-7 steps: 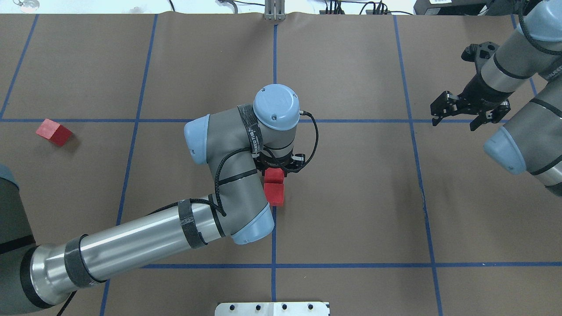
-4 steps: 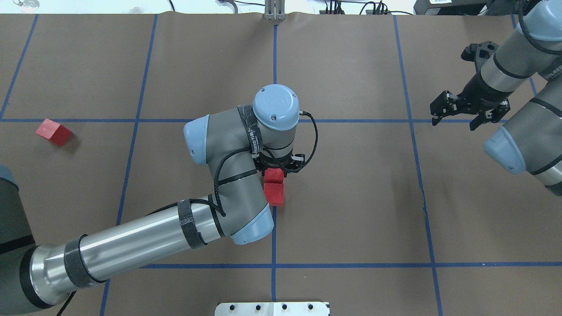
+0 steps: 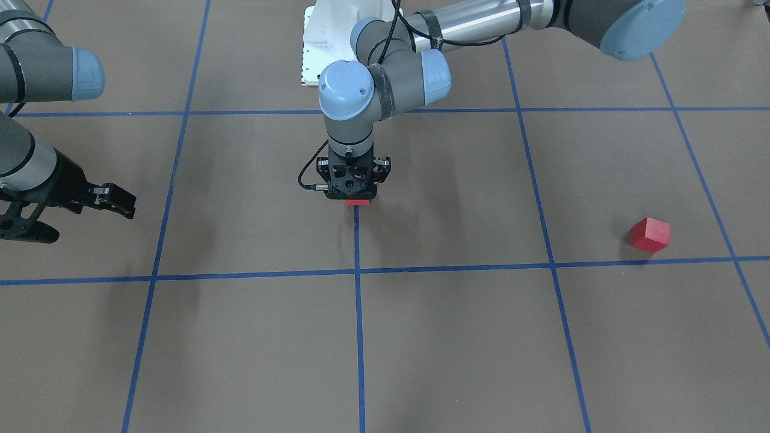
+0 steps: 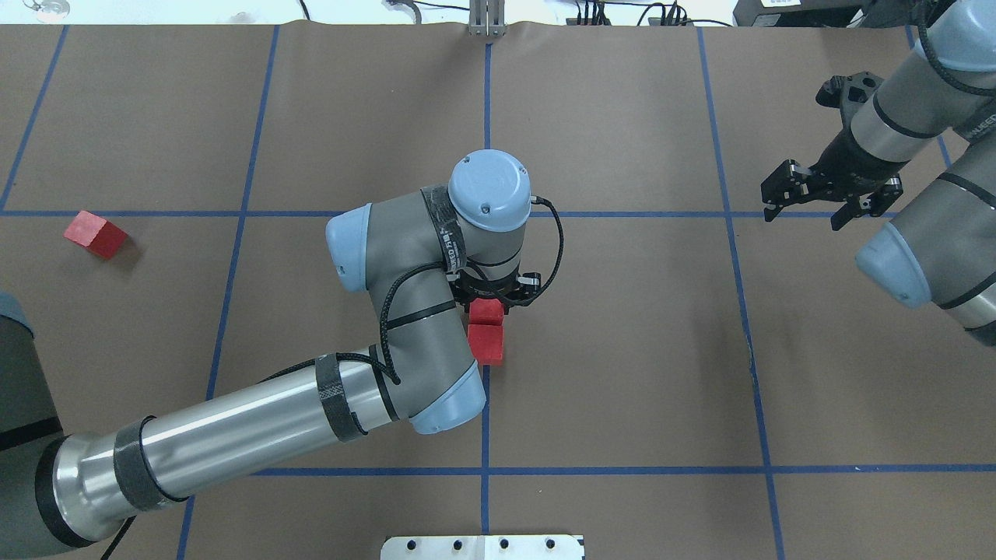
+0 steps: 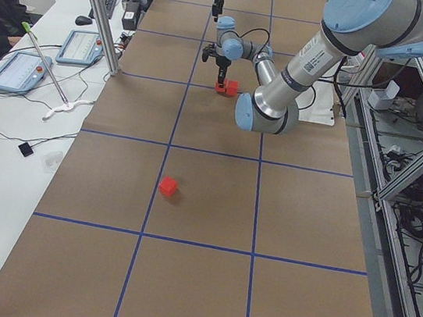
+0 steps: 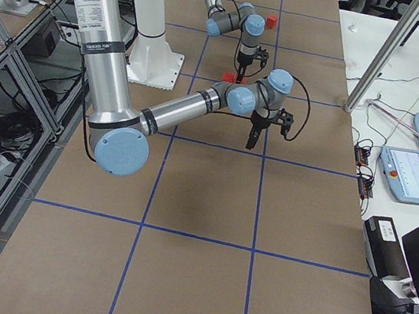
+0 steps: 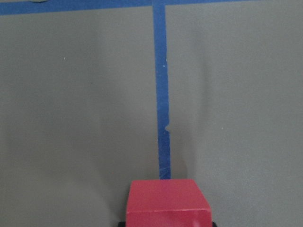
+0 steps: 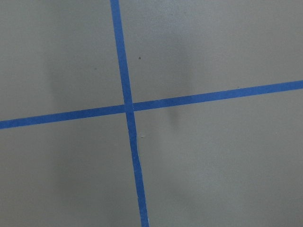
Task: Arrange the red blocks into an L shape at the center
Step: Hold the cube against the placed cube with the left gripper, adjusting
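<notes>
My left gripper [image 4: 489, 303] points straight down at the center, on the blue tape line [image 4: 485, 404]. It is shut on a red block [image 4: 487, 313], which fills the bottom of the left wrist view [image 7: 167, 203]. In the front view only a red sliver [image 3: 357, 202] shows under the gripper [image 3: 354, 191]. A second red block [image 4: 486, 344] sits on the surface touching the held one on the robot's side. The third red block [image 4: 95, 233] lies alone far out on my left, at the right in the front view [image 3: 650, 234]. My right gripper [image 4: 805, 216] is open and empty, high at the right.
The white base plate [image 4: 482, 547] sits at the table's near edge. The right wrist view shows only a crossing of blue tape lines [image 8: 129, 108]. A bench with tablets [image 5: 19, 72] and a metal post [image 5: 98, 9] stand beyond the table's far side.
The left arm and the blocks have not visibly moved. The right gripper has not moved either.
</notes>
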Robot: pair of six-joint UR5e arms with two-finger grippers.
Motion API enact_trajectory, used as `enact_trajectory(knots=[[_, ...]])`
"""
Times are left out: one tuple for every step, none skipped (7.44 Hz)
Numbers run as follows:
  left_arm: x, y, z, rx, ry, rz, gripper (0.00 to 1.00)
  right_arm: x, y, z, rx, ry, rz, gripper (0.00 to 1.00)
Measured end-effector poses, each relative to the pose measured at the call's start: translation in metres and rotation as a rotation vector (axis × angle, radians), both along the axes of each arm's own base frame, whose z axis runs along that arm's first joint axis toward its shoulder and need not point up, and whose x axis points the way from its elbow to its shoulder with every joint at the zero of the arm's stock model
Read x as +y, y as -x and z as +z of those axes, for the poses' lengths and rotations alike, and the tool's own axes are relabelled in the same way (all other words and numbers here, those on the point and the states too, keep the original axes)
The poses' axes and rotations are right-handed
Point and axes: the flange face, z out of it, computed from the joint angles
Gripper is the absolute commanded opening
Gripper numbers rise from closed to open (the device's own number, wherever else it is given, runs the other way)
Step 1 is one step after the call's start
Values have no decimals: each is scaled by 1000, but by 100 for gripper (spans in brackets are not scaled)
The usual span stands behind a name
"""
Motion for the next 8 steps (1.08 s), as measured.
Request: enact_trajectory(knots=[[0,0,0,0,5,-4,0,0,0,0,0,0,0,100],[0,0,0,-1,7,-7,0,0,0,0,0,-1,0,100],[0,0,0,-1,8,-9,0,0,0,0,0,-1,0,100],[0,0,0,-1,11,-12,0,0,0,0,0,-1,0,100],[0,0,0,-2,16,-17,0,0,0,0,0,-1,0,100],[0,0,0,-2,20,-21,0,0,0,0,0,-1,0,100],[1,0,0,-2,22,-22,0,0,0,-1,0,-1,0,100],[0,0,0,-2,23,-24,0,0,0,-1,0,-2,0,100]])
